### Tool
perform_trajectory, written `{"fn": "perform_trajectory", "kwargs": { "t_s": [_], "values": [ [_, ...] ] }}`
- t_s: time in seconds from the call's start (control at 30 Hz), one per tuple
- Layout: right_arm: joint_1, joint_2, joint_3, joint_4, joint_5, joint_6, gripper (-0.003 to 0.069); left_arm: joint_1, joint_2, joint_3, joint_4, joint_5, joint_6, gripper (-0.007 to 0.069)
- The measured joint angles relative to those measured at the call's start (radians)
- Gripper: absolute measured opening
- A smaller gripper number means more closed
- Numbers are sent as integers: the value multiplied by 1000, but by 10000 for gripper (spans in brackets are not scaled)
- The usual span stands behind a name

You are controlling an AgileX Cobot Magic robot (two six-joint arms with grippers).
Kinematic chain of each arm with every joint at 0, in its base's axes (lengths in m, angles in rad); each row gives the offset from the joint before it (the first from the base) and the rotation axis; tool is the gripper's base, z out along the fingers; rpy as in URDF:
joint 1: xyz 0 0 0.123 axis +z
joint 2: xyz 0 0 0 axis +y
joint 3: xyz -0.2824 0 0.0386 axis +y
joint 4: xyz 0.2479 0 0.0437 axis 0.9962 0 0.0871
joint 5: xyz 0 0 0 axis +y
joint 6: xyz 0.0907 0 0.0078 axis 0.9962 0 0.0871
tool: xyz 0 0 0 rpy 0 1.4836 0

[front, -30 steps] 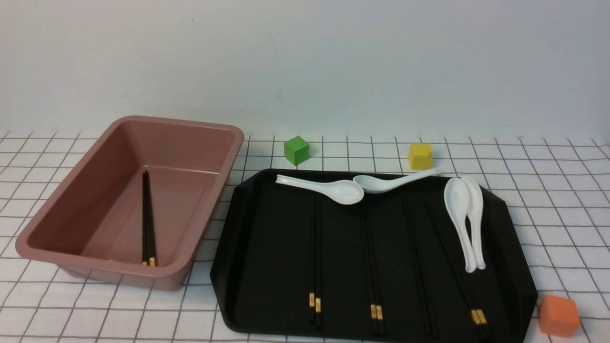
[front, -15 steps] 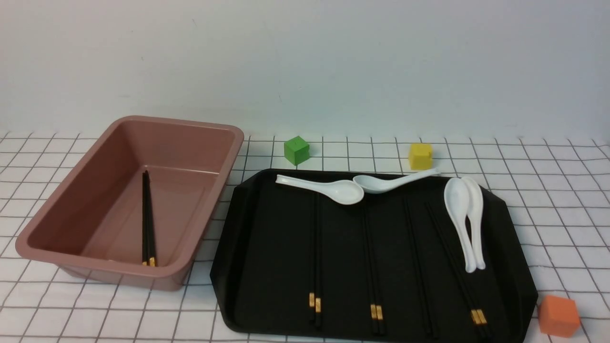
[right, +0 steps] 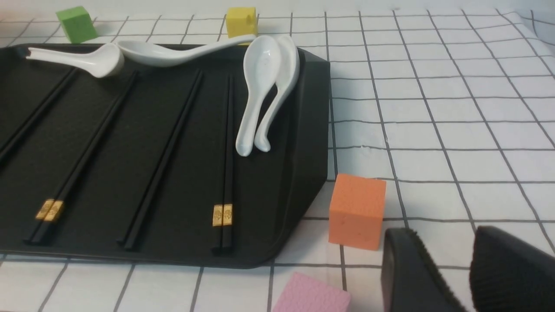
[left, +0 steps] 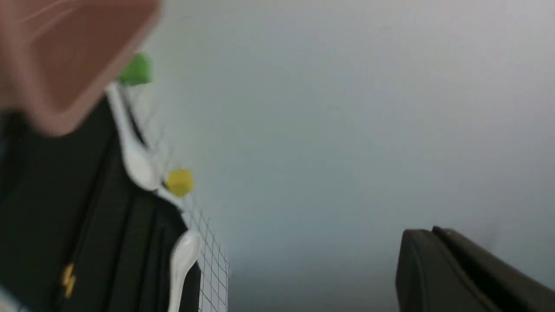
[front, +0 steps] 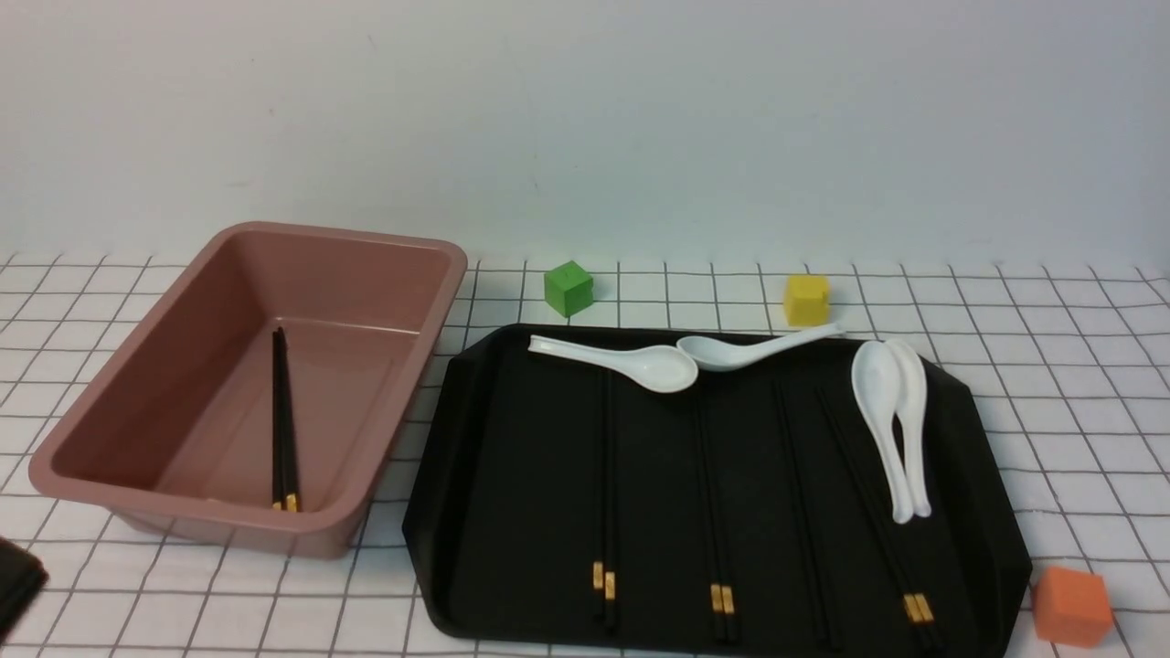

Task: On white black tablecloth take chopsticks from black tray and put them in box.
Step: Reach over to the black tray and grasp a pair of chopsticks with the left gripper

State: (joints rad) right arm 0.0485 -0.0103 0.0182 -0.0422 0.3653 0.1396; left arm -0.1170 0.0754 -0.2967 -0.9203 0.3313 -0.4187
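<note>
— Left gripper point(front: 16, 585): only a blurred black edge, newly entered at the front view's 8 o'clock corner; jaws apart or together, I cannot tell.
— Right gripper point(right: 446, 237): ribbed fingers spread, empty, cut off by the frame.
— Chopsticks point(front: 604, 503)?
— Thin black sticks, faint on the matte black tray point(front: 521, 512); one pair point(front: 284, 420) lies in the pink plastic box point(front: 137, 393) near its middle.

Box point(front: 146, 402) left of tray point(front: 530, 475)
</note>
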Motion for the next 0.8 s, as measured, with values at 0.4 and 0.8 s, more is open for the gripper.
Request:
{"fn": "perform_trajectory", "kwargs": {
  "t_s": [0.4, 0.8],
  "values": [
    [0, 0, 0, 0, 0, 0, 240, -33, 943, -484, 507, 802, 123, -13],
    [0, 0, 0, 0, 0, 0, 240, -586, 1600, -945, 788, 648, -232, 4]
  ]
}}
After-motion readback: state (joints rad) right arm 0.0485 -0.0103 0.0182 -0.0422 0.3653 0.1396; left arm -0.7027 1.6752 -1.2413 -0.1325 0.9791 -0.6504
